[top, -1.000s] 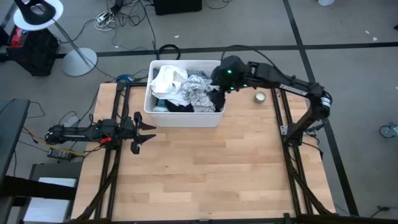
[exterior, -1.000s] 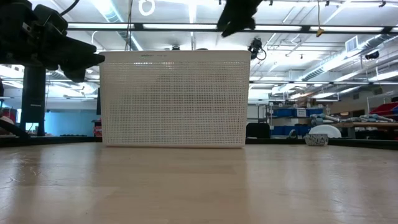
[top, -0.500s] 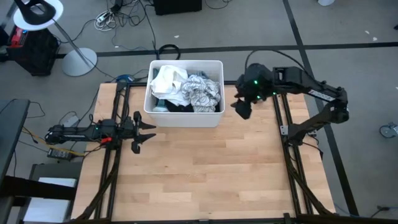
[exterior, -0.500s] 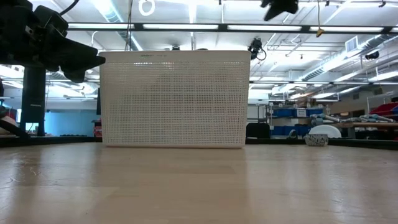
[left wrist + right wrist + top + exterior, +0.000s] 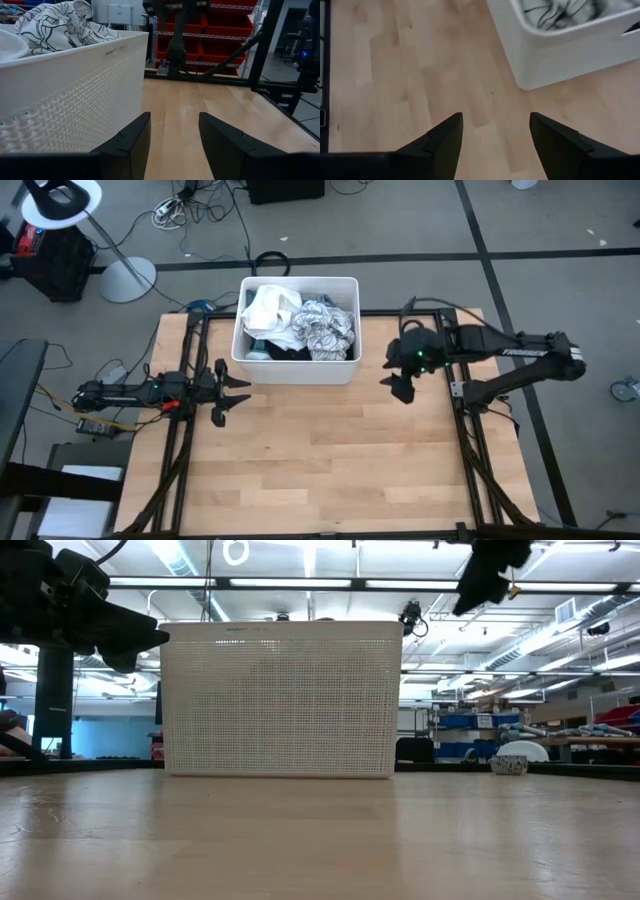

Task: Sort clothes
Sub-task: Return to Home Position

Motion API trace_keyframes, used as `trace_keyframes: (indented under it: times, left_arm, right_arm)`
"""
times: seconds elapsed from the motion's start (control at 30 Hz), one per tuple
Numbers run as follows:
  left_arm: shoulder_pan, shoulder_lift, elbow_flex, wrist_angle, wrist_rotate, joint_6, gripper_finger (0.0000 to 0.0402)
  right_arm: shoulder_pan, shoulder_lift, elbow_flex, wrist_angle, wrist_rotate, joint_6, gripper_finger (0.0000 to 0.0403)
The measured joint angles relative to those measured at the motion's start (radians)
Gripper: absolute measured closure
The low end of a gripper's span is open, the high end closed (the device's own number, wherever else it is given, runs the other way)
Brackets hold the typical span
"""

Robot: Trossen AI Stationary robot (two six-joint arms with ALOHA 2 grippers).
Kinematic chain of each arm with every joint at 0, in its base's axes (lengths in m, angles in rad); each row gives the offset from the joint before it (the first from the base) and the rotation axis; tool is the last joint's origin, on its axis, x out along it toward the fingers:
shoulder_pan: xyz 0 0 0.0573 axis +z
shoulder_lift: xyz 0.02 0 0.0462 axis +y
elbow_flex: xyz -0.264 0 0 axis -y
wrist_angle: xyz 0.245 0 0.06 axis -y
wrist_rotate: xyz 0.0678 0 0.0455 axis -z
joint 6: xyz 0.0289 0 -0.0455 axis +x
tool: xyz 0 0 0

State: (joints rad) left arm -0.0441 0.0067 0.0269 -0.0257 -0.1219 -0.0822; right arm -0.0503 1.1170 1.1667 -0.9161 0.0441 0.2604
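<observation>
the clothes (image 5: 298, 328) are lying heaped inside the white tub (image 5: 296, 371), which is standing at the far edge of the table (image 5: 330, 450). a white piece is bunching on the left, a white-and-black patterned one is spreading on the right, and something dark is showing along the near wall. the right claw (image 5: 397, 390) is hanging open and empty over bare wood, just off the tub's near right corner and apart from it. in the low view it is sitting higher than the tub's rim. the left claw (image 5: 246, 392) is waiting over the table's left side, near the tub's near left corner, with its fingers parted and gripping nothing, at about rim height.
</observation>
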Motion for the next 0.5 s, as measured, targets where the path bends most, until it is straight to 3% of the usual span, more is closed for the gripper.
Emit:
trace_keyframes:
  times: [0.5]
  left_arm:
    - [0.000, 0.000, 0.000, -0.001, -0.001, 0.000, 0.0229]
  right_arm:
    - [0.044, -0.239, -0.531, 0.513, -0.020, -0.002, 0.0172]
